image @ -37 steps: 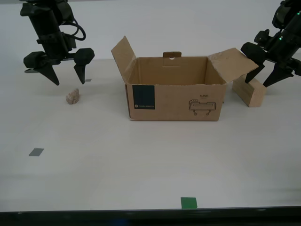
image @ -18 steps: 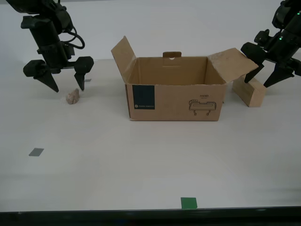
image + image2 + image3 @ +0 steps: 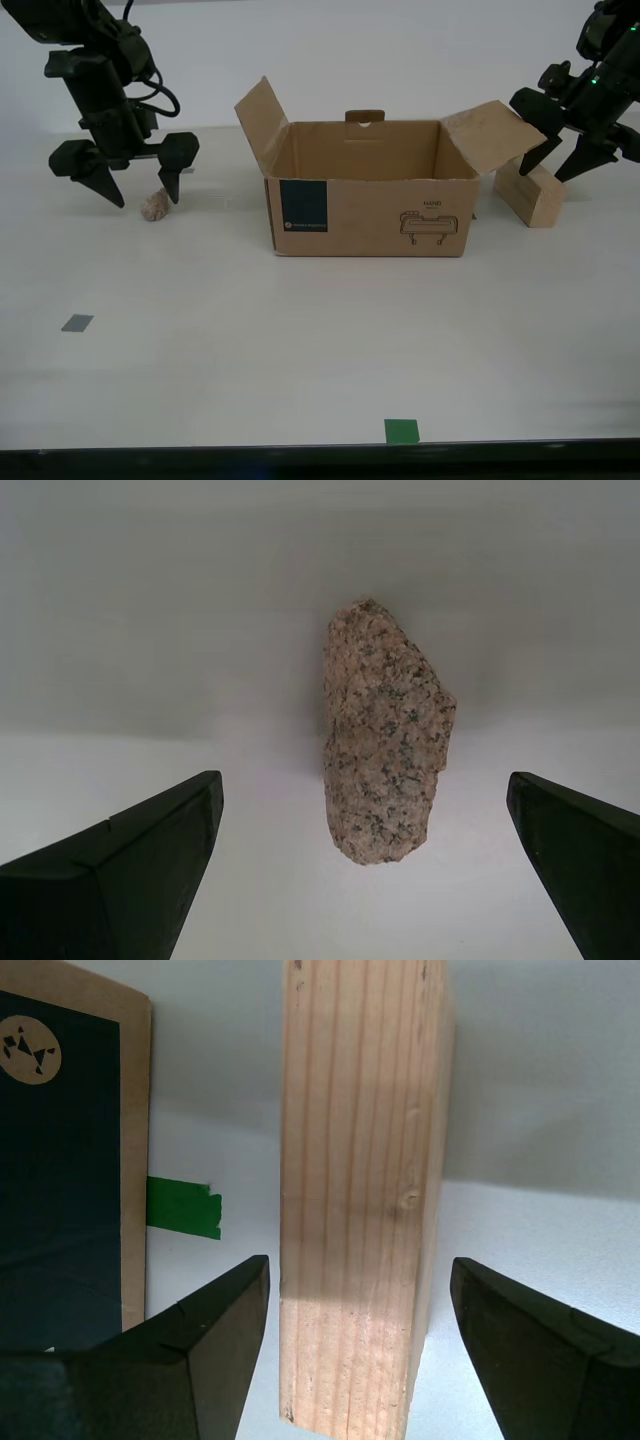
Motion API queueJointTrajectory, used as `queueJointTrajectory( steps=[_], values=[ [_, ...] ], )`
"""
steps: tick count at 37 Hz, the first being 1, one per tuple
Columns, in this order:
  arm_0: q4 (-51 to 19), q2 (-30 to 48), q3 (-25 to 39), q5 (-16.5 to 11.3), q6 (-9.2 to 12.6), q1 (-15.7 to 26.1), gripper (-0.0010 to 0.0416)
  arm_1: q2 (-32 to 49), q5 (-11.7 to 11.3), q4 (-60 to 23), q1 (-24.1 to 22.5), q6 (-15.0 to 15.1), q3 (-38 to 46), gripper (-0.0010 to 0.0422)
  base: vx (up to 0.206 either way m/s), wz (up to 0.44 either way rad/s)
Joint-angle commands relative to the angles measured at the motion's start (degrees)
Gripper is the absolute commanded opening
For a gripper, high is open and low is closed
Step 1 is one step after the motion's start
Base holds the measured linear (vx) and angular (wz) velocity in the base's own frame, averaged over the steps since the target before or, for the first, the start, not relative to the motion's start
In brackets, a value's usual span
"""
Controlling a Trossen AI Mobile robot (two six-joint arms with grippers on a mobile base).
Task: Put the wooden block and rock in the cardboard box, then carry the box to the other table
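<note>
A: Readable markings on the cardboard box (image 3: 370, 215)?
B: One word only, printed small above the line drawing (image 3: 432, 224) on the front panel; looks like "HAND", not certain at this size.
A: Navy label (image 3: 304, 209)?
B: Small pale round mark and a line of pale print beside it, too small to read in the exterior view. First wrist view shows a navy panel (image 3: 58, 1175) on cardboard with a round tan logo (image 3: 30, 1049) holding dark triangular shapes; no letters legible.
A: Numbers, brand names?
B: None legible.
</note>
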Motion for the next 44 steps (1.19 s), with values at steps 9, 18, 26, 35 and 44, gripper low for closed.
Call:
queueJointTrajectory(
  steps=[9,18,26,35,44],
  values=[
    [0.9,0.0,0.0,0.2,-0.1,0.2,0.0240,0.0,-0.5,6.2,0.0,-1.2,-1.9,0.0389,0.000,0.000],
    [1.0,0.0,0.0,0.2,0.2,0.3,0.0280,0.0,-5.8,6.6,-0.1,-0.6,-1.9,0.0389,0.000,0.000],
    [1.0,0.0,0.0,0.1,0.3,0.3,0.0309,0.0,-3.7,7.5,-0.9,-1.7,-2.4,0.0389,0.000,0.000],
    [1.0,0.0,0.0,0.2,0.5,0.4,0.0306,0.0,-5.2,9.0,-1.4,-3.0,-2.7,0.0389,0.000,0.000],
    [1.0,0.0,0.0,0.1,0.7,0.4,0.0287,0.0,-5.7,9.3,-1.7,-3.7,-2.7,0.0389,0.000,0.000]
  ],
)
